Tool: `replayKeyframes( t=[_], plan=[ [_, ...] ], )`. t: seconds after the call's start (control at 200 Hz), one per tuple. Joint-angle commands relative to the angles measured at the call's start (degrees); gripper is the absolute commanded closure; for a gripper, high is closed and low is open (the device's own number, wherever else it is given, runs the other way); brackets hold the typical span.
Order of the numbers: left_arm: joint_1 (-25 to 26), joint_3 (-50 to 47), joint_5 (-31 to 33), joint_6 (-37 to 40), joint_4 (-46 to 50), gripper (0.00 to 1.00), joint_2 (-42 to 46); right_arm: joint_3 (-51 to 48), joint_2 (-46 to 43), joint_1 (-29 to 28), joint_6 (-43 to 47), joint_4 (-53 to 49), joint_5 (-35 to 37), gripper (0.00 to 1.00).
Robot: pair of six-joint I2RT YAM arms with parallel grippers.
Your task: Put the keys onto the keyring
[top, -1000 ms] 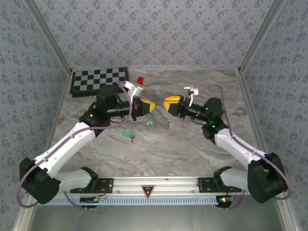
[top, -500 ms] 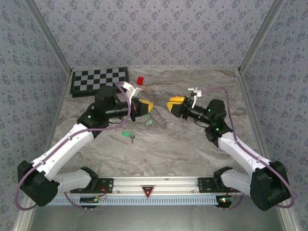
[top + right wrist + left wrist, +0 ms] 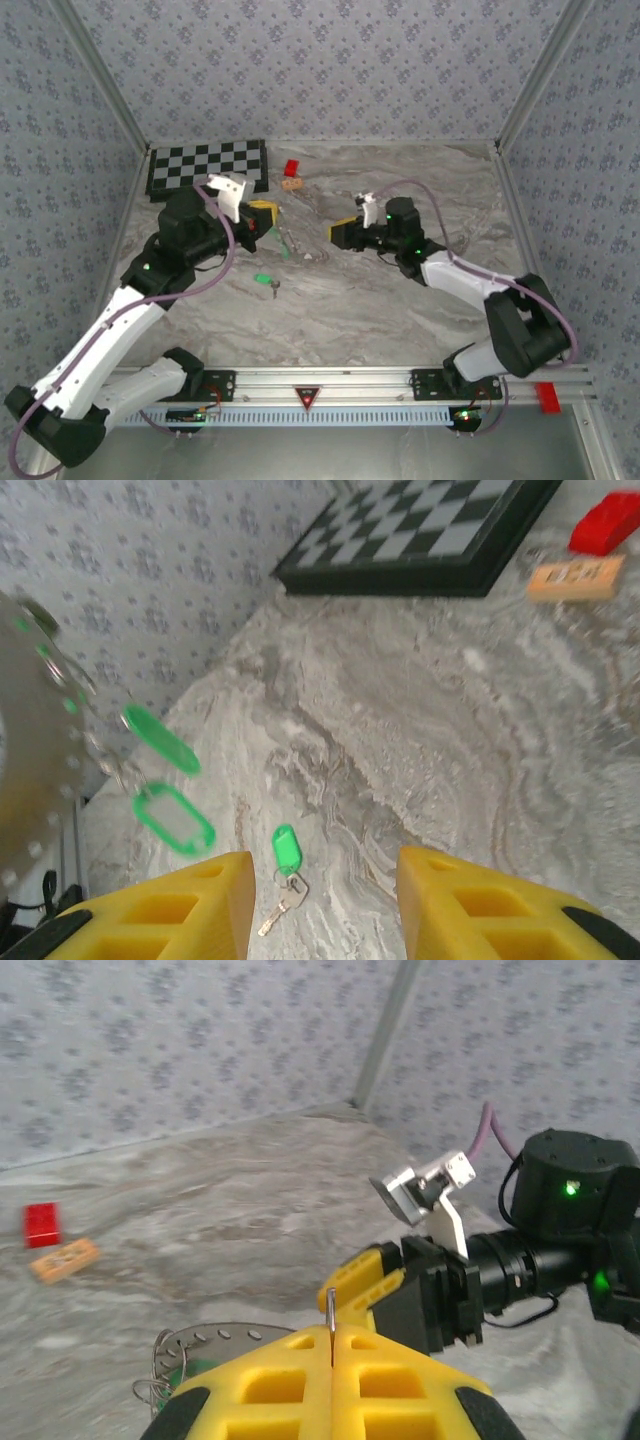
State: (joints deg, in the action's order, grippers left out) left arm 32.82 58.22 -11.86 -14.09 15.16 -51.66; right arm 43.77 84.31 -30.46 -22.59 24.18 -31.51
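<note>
One keyring [image 3: 28, 780] — two green keys [image 3: 160, 742] hanging, one key [image 3: 287, 851] lying loose

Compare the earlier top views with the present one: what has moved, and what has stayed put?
The left gripper, shut on the keyring, drew back leftward, taking it along. The right gripper, open, followed left and slightly nearer, its arm folding lower. The loose key, red block, tan piece and checkerboard stayed put.
</note>
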Motion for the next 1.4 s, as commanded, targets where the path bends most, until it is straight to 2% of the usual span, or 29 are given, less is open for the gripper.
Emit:
replayKeyframes(
  t=[0.0,0.17,0.385,0.705,1.054,1.229,1.394],
  plan=[
    [-0.39,0.06,11.56,1.08,4.21,1.00,2.81,3.68,4.78,-3.88,1.85,-2.55,2.41,0.58],
    [-0.61,-0.39,21.00,0.33,7.78,1.00,6.40,8.66,13.10,-10.67,5.08,-6.11,5.18,0.59],
    [-0.98,-0.92,24.11,0.03,10.16,1.00,10.19,17.70,20.72,-18.93,14.80,-17.85,15.59,0.60],
    [-1.07,-0.87,30.65,-0.24,13.05,1.00,15.39,32.01,30.31,-26.08,23.08,-32.81,28.07,0.59],
    [-1.07,-1.30,31.71,-0.15,13.86,1.00,17.63,41.02,36.69,-29.63,25.27,-42.35,36.08,0.61],
    [-1.12,-1.59,31.74,-0.07,13.65,1.00,18.00,42.72,38.32,-30.24,25.41,-44.14,36.73,0.62],
    [-1.09,-1.55,31.38,-0.07,13.67,1.00,18.00,43.51,38.92,-30.11,24.96,-45.34,36.43,0.72]
  ],
)
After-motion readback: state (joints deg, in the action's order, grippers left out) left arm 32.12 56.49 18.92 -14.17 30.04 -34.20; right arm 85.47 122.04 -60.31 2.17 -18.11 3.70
